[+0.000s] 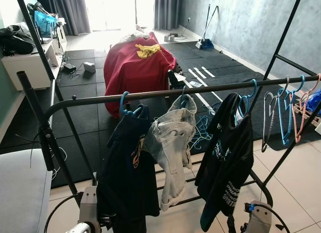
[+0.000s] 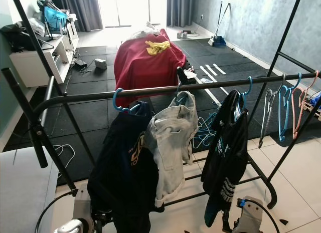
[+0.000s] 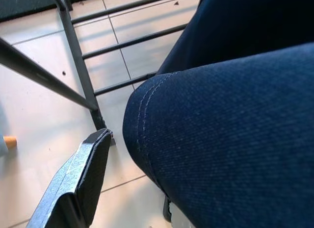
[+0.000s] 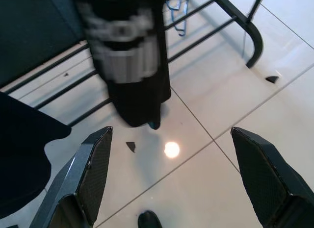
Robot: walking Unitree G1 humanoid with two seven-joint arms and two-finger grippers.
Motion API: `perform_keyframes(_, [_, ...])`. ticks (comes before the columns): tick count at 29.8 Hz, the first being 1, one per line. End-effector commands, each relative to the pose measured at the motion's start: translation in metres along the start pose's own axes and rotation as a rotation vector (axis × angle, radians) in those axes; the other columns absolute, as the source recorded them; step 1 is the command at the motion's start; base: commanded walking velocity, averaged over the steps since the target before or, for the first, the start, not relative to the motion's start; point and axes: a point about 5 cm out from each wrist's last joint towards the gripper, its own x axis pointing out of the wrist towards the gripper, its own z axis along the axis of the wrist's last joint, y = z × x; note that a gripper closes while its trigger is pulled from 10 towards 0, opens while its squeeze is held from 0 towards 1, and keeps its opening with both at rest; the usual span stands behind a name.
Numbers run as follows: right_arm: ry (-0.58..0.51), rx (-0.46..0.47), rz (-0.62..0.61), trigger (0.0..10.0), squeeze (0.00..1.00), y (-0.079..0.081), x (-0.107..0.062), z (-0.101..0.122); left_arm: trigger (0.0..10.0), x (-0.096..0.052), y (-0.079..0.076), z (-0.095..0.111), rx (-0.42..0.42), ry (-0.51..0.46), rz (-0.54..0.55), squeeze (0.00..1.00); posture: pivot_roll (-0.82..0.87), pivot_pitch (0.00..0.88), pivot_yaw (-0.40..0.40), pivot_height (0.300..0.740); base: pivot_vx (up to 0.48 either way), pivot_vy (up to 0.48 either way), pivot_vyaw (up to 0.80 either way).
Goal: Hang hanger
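A black metal clothes rail (image 1: pixel 150 94) runs across the scene, and several hangers hang from it. A blue hanger (image 1: pixel 125 106) carries a dark navy shirt (image 1: pixel 128 168) toward the rail's left part. Beside it, a second hanger (image 1: pixel 183 97) holds pale denim shorts (image 1: pixel 173 143) at the middle. Further right, another blue hanger (image 1: pixel 248 95) bears a black printed shirt (image 1: pixel 228 158). At the rail's right end hang bare hangers (image 1: pixel 288 110): grey, blue and pink, close together.
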Motion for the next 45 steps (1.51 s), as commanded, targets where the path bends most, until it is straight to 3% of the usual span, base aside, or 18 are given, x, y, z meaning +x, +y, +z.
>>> perform_keyframes(1, [-0.019, -0.013, 0.025, 10.0, 0.0, 0.004, 0.0, 0.002, 10.0, 0.0, -0.003, -0.001, 0.018, -0.009, -0.026, 0.0, 0.0, 0.0, -0.034, 0.74, 0.0, 0.0, 0.0])
perform_keyframes(12, [-0.06, 0.007, 0.105, 10.0, 0.0, 0.006, 0.005, 0.016, 10.0, 0.002, -0.003, 0.015, 0.109, -0.079, -0.025, 0.0, 0.01, 0.0, -0.049, 0.74, 0.0, 0.0, 0.0])
perform_keyframes(19, [-0.115, -0.005, 0.135, 10.0, 0.0, 0.009, 0.005, 0.024, 10.0, 0.003, -0.004, 0.027, 0.08, -0.158, -0.019, 0.0, 0.01, 0.0, -0.049, 0.74, 0.0, 0.0, 0.0])
perform_keyframes(24, [-0.133, -0.04, 0.172, 10.0, 0.0, 0.012, 0.006, 0.028, 10.0, 0.001, -0.006, 0.036, 0.109, -0.238, -0.01, 0.0, 0.0, 0.0, -0.051, 0.74, 0.0, 0.0, 0.0])
perform_keyframes(27, [-0.15, -0.045, 0.207, 10.0, 0.0, 0.013, 0.005, 0.029, 10.0, 0.0, -0.006, 0.039, 0.099, -0.278, -0.048, 0.0, 0.0, 0.0, -0.051, 0.74, 0.0, 0.0, 0.0])
perform_keyframes(28, [-0.161, -0.051, 0.218, 10.0, 0.78, 0.009, 0.003, 0.029, 10.0, -0.003, -0.004, 0.04, 0.085, -0.301, -0.087, 0.06, 0.0, 0.0, -0.05, 0.74, 0.0, 0.0, 0.0])
perform_keyframes(29, [-0.161, -0.051, 0.218, 10.0, 0.78, 0.009, 0.003, 0.029, 10.0, -0.003, -0.004, 0.04, 0.085, -0.301, -0.087, 0.06, 0.0, 0.0, -0.05, 0.74, 0.0, 0.0, 0.0])
perform_keyframes(30, [-0.169, -0.056, 0.223, 10.0, 1.0, 0.004, 0.001, 0.029, 10.0, -0.006, -0.001, 0.041, 0.084, -0.324, -0.115, 0.88, 0.0, 0.0, -0.05, 0.74, 0.0, 0.0, 0.0])
perform_keyframes(31, [-0.178, -0.061, 0.233, 10.0, 1.0, 0.0, -0.001, 0.028, 10.0, -0.008, 0.002, 0.042, 0.083, -0.344, -0.142, 1.0, 0.0, 0.0, -0.05, 0.74, 0.0, 0.0, 0.0])
perform_keyframes(34, [-0.187, -0.08, 0.232, 10.0, 1.0, -0.01, -0.004, 0.028, 10.0, -0.014, 0.005, 0.041, 0.127, -0.368, -0.202, 1.0, 0.0, 0.0, -0.051, 0.74, 0.0, 0.0, 0.0])
perform_keyframes(39, [-0.19, -0.045, 0.25, 10.0, 1.0, -0.015, -0.006, 0.027, 10.0, -0.017, 0.009, 0.036, 0.184, -0.354, -0.185, 1.0, -0.01, 0.0, -0.054, 0.74, 0.0, 0.0, 0.0])
perform_keyframes(45, [-0.196, 0.007, 0.256, 10.0, 1.0, -0.019, -0.01, 0.023, 10.0, -0.019, 0.012, 0.034, 0.151, -0.361, -0.142, 1.0, -0.01, 0.0, -0.056, 0.74, 0.0, 0.0, 0.0])
